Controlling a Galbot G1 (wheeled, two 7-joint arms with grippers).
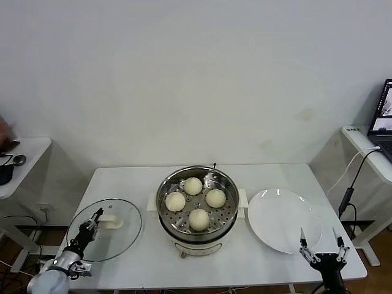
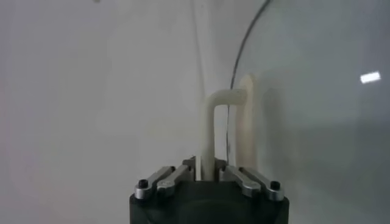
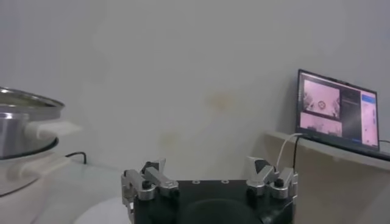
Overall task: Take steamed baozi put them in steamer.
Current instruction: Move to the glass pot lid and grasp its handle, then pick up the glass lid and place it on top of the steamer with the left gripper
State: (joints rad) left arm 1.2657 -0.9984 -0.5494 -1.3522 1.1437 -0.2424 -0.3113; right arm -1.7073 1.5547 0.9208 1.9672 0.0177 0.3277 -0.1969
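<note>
With all four steamed baozi (image 1: 195, 201) already in the steamer (image 1: 197, 209), my left gripper (image 1: 94, 220) has its jaws clamped on the glass lid's handle (image 2: 214, 131), the steamer lying to its right, while my right gripper (image 1: 323, 248) idles wide open by the plate (image 1: 283, 219).

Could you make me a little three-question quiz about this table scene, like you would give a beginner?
1. How many steamed baozi lie inside the steamer?
2. True or false: the white plate still has a bun on it.
3. What is the left end effector shut on? A) a bun B) the white handle of the glass lid C) the plate

Key:
1. Four, all on the perforated tray.
2. False; the plate is bare.
3. B. The right end effector is open at the plate's near edge, holding nothing.
</note>
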